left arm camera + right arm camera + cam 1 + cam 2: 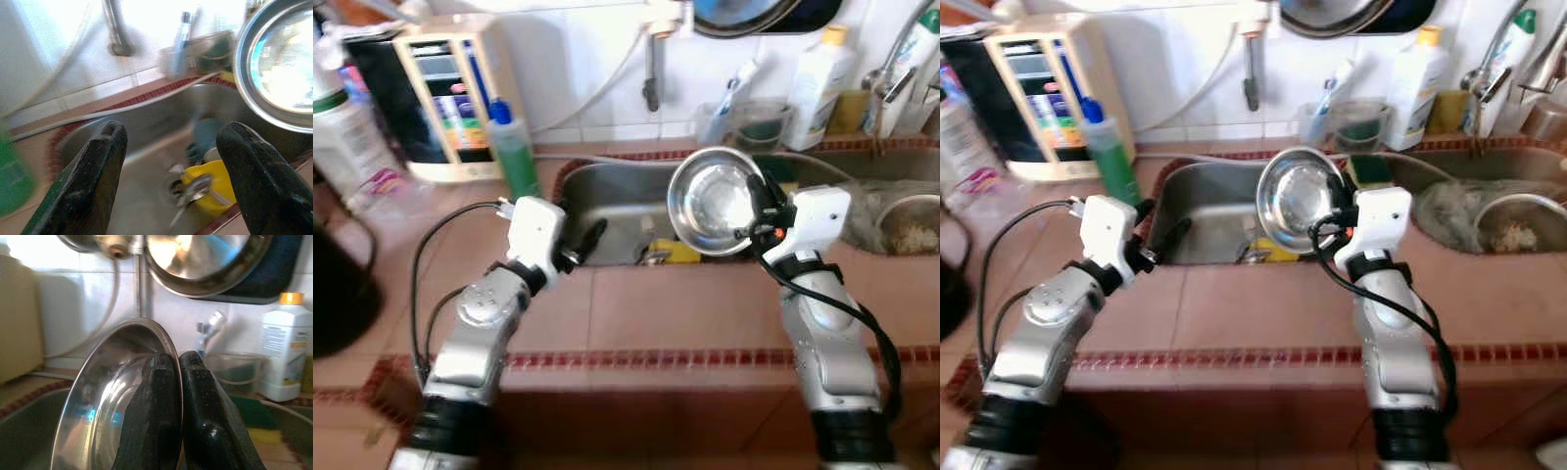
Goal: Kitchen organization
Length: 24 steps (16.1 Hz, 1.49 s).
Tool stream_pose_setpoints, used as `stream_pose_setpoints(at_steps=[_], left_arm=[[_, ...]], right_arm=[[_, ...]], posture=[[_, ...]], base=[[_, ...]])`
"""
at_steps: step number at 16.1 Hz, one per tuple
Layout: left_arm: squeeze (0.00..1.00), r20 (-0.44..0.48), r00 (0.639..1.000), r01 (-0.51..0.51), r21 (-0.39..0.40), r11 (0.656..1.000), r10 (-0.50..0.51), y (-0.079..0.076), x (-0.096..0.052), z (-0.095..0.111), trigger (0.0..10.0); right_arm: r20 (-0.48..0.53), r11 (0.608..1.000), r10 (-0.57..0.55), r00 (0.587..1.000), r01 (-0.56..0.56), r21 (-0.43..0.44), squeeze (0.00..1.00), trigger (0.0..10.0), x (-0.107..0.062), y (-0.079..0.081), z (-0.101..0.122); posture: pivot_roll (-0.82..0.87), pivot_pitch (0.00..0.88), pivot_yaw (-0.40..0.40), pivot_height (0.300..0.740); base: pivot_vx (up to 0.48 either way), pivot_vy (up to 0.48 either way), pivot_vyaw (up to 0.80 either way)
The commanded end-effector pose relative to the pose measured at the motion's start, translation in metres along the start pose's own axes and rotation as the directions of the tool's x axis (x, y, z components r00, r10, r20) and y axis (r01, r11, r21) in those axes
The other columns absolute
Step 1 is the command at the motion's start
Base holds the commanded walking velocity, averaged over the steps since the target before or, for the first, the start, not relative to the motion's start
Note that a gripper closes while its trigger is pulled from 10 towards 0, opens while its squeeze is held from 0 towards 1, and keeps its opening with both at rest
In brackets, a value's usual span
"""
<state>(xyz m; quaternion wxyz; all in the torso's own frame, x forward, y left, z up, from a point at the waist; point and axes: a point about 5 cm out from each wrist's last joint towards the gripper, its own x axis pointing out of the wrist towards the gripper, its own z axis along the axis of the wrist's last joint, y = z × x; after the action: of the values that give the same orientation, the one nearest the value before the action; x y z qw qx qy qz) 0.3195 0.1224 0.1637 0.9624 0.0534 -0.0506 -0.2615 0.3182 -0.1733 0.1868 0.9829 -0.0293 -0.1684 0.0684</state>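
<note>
Fronting a tiled table point(636, 313) and sink point(617, 211), right end effector point(759, 217) clamps steel bowl point(715, 201) tilted rim-up; left end effector point(587, 240) spread apart

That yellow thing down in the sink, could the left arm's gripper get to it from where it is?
Probably yes. The left gripper hangs open at the sink's edge, the yellow item lies ahead between its fingers, nothing between; the steel bowl is held aside.

A terracotta tiled counter point(646, 313) with a red patterned edge meets a white tiled wall point(578, 59), brightly lit.
</note>
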Motion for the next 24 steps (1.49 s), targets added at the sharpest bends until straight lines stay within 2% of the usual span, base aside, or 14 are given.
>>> stream_pose_setpoints(at_steps=[1,6,10,13,15,18,21,24], left_arm=[[0.0,0.006,1.0,-0.006,0.021,1.0,0.006,0.004,-0.001,0.004,10.0],[0.0,0.0,1.0,0.014,0.007,1.0,-0.014,0.001,-0.001,0.004,10.0],[0.0,-0.042,0.998,0.054,-0.027,0.998,-0.055,-0.006,0.0,0.001,10.0],[0.0,-0.072,0.987,0.146,-0.007,0.989,-0.146,-0.023,0.0,0.003,10.0],[0.0,-0.073,0.973,0.215,-0.029,0.976,-0.217,-0.042,-0.001,0.008,10.0],[0.0,-0.083,0.961,0.26,-0.043,0.965,-0.263,-0.053,-0.005,0.01,10.0],[0.0,-0.094,0.954,0.28,-0.055,0.958,-0.284,-0.058,-0.008,0.013,10.0],[0.0,-0.098,0.952,0.285,-0.069,0.956,-0.291,-0.059,-0.013,0.017,10.0]], right_arm=[[0.027,1.0,0.0,1.0,0.0,0.004,0.0,10.0,0.003,0.0,0.006],[0.013,1.0,-0.011,1.0,0.011,-0.003,0.0,10.0,0.004,-0.002,0.004],[-0.088,0.997,-0.079,0.993,0.078,-0.021,0.0,10.0,0.007,-0.013,-0.007],[-0.159,0.996,-0.091,0.983,0.088,-0.025,0.0,10.0,0.009,-0.023,-0.014],[-0.205,0.996,-0.077,0.976,0.067,-0.055,0.0,10.0,0.009,-0.036,-0.02],[-0.216,0.995,-0.089,0.972,0.078,-0.058,0.0,10.0,0.013,-0.045,-0.02],[-0.218,0.997,-0.061,0.974,0.048,-0.064,0.0,10.0,0.018,-0.043,-0.018],[-0.213,0.998,-0.003,0.977,-0.01,-0.059,0.0,10.0,0.024,-0.033,-0.017]], posture=[[-0.19,0.023,0.046,0.74],[-0.18,0.028,0.045,0.74],[-0.19,0.037,0.052,0.74],[-0.19,0.045,0.062,0.74],[-0.2,0.065,0.071,0.74],[-0.2,0.097,0.078,0.74],[-0.2,0.127,0.084,0.74],[-0.19,0.154,0.085,0.74]], base=[[0.341,0.0,0.0],[0.187,0.0,0.0],[0.0,0.0,0.0],[0.0,0.0,0.0],[0.0,0.0,0.0],[0.0,0.0,0.0],[0.0,0.0,0.0],[0.0,0.0,0.0]])
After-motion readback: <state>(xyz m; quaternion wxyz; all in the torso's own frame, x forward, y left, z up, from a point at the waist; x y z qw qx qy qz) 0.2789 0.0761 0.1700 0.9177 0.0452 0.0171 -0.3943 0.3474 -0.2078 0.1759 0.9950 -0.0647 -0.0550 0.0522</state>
